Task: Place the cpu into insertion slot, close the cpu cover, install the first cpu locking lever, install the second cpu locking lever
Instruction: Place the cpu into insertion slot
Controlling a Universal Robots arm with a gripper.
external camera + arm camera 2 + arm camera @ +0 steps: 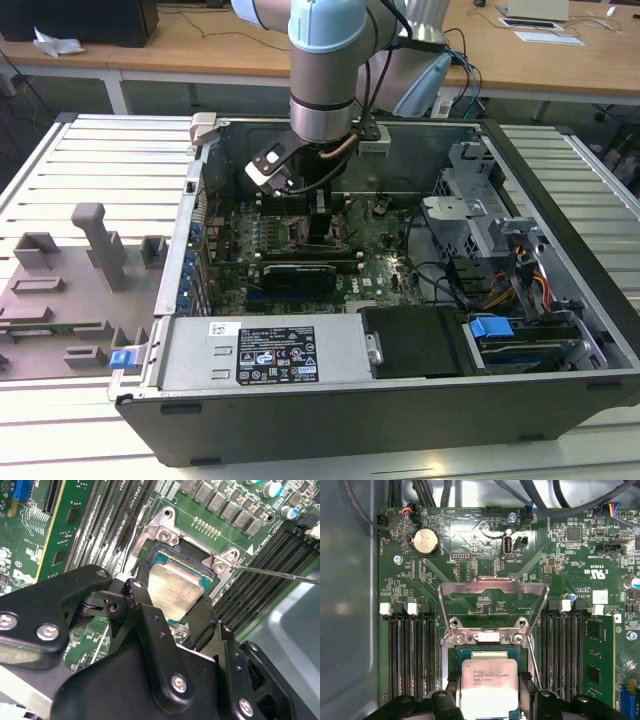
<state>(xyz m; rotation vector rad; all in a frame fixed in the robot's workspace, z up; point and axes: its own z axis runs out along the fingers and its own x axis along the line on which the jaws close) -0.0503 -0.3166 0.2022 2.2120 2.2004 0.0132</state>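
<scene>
Gripper (pixel 488 694) with jaws closed on the cpu (pixel 487 677), one finger (pixel 136 592) on each of two opposite edges. The cpu lies flat directly between the jaws, silver top up, squarely over the slot (pixel 451 660) with its edges parallel to the slot's rim. It appears to sit in or just above the socket, but contact cannot be confirmed. Beyond the slot, the cover (pixel 495 583) is swung open on its hinge, clear of the cpu. A thin lever (pixel 275 573) juts out beside the slot, unlatched. Memory slots (pixel 410 655) flank the slot on both sides. In the exterior view the arm (pixel 325 70) reaches straight down into the far middle of the case (pixel 400 400).
</scene>
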